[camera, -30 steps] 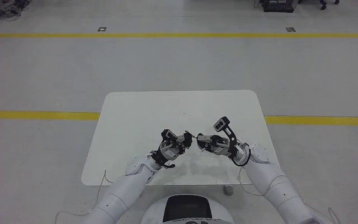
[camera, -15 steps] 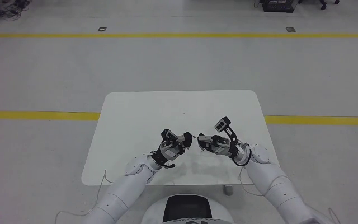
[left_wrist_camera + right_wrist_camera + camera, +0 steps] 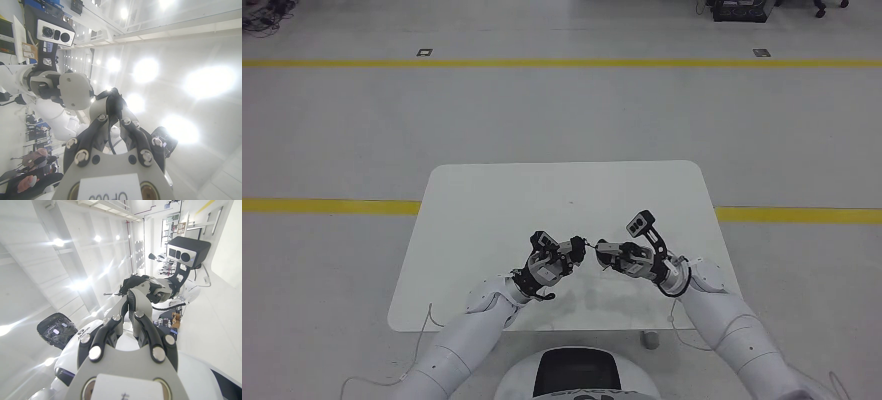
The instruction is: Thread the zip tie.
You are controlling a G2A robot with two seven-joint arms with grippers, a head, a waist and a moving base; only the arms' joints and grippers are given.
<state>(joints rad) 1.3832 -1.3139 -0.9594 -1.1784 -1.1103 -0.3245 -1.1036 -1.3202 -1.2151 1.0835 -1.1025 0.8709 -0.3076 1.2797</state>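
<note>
A thin black zip tie (image 3: 587, 241) is held in the air over the front middle of the white table (image 3: 492, 200), stretched between my two grippers. My left gripper (image 3: 572, 248) is shut on one end. In the left wrist view the black strap (image 3: 110, 130) runs back between the closed fingers (image 3: 113, 102). My right gripper (image 3: 603, 250) faces it tip to tip and is shut on the other end. In the right wrist view a short thin tail of the zip tie (image 3: 110, 294) sticks out past my right gripper (image 3: 129, 298). The join between the two ends is hidden.
The table top (image 3: 662, 190) is bare around both arms, and its front edge lies just under the forearms. Grey floor with yellow lines (image 3: 332, 206) surrounds the table.
</note>
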